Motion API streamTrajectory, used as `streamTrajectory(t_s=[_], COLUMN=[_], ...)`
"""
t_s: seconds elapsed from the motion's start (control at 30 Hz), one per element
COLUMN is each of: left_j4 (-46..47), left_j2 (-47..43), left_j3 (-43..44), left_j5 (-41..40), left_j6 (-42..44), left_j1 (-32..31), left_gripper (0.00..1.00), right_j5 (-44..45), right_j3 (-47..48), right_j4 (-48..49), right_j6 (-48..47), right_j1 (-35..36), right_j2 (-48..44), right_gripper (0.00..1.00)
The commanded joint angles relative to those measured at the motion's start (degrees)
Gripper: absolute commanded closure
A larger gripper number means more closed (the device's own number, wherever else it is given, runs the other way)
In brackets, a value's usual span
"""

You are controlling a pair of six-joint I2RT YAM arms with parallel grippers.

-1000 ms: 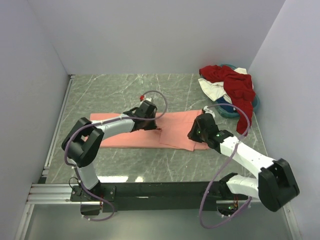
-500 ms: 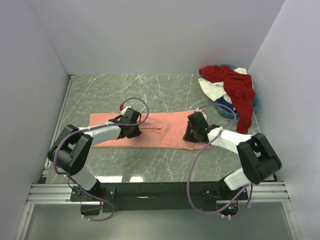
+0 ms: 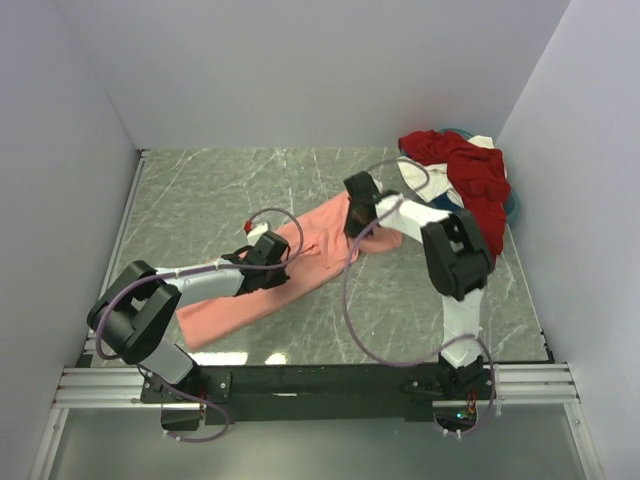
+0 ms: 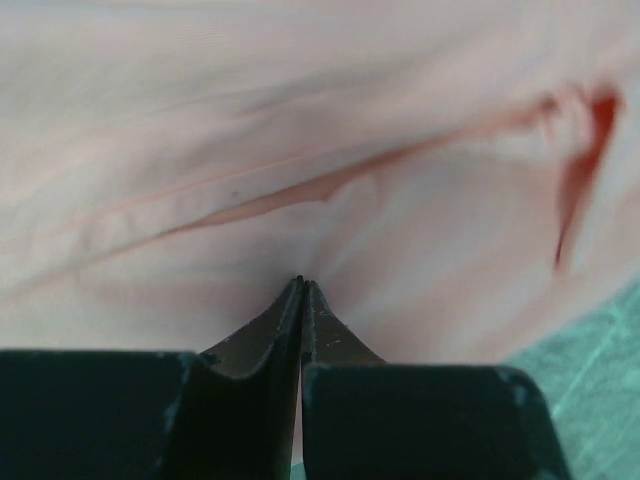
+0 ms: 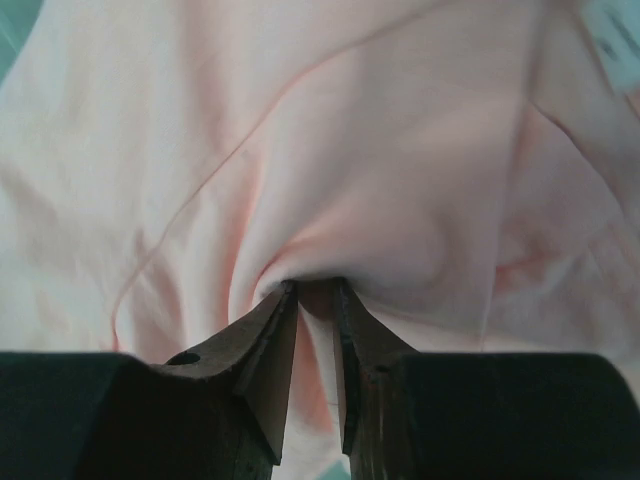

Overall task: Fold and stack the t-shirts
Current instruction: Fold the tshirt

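Both hands grip the pink shirt (image 3: 320,235), which lies aslant across the bench (image 3: 200,190). The left hand (image 4: 302,282) is pressed shut on a thin pinch near the shirt's middle, and the right hand (image 5: 315,285) clamps a gathered fold at its far end, near the pile (image 3: 470,165) of other shirts at the right rear. The step looks like laying this shirt flat before folding, so the next move likely calls for swinging the shirt round, the right hand carrying its end to the rear while the left soon opens.
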Motion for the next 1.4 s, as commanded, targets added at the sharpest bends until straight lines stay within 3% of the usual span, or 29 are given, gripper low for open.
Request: streamTrajectory(t_s=[0.0, 0.27, 0.37, 0.5, 0.73, 0.87, 1.03, 1.13, 1.37], left_j4=[-3.1, 3.1, 2.2, 0.0, -2.9, -5.6, -4.6, -4.9, -4.8], left_j2=[-1.6, 3.9, 7.0, 9.2, 6.9, 4.0, -0.1, -0.4, 3.1], left_j3=[-2.1, 3.6, 9.3, 15.7, 19.3, 16.7, 9.3, 7.6, 7.9], left_j5=[0.3, 5.4, 5.9, 5.8, 3.3, 1.2, 3.4, 6.1, 5.6], left_j6=[-4.6, -11.2, -10.6, -8.3, -6.3, -4.0, -2.6, -1.8, -4.6], left_j1=[-4.1, -9.3, -9.3, -9.2, -9.2, -9.2, -9.3, -10.2, -13.5], left_gripper=[0.91, 0.89, 0.86, 0.81, 0.74, 0.74, 0.8, 0.83, 0.84], right_j5=[4.1, -0.3, -2.2, -4.0, -2.5, -3.9, -6.4, -6.6, -5.7], right_j3=[15.4, 50.8, 59.7, 63.1, 53.1, 38.4, 20.6, 12.1, 11.3], right_j4=[-9.5, -21.3, -22.7, -21.0, -17.1, -14.8, -6.3, -3.3, -3.9], right_j6=[-5.0, -14.5, -16.8, -18.0, -15.7, -12.6, -8.7, -7.0, -6.3], right_j1=[-1.2, -1.2, -1.3, -1.8, -1.8, -1.4, -0.4, 1.2, 2.7], right_j2=[9.5, 29.5, 33.4, 32.9, 19.2, 8.7, -1.5, -3.2, 2.9], right_gripper=[0.72, 0.71, 0.66, 0.59, 0.54, 0.55, 0.55, 0.56, 0.61])
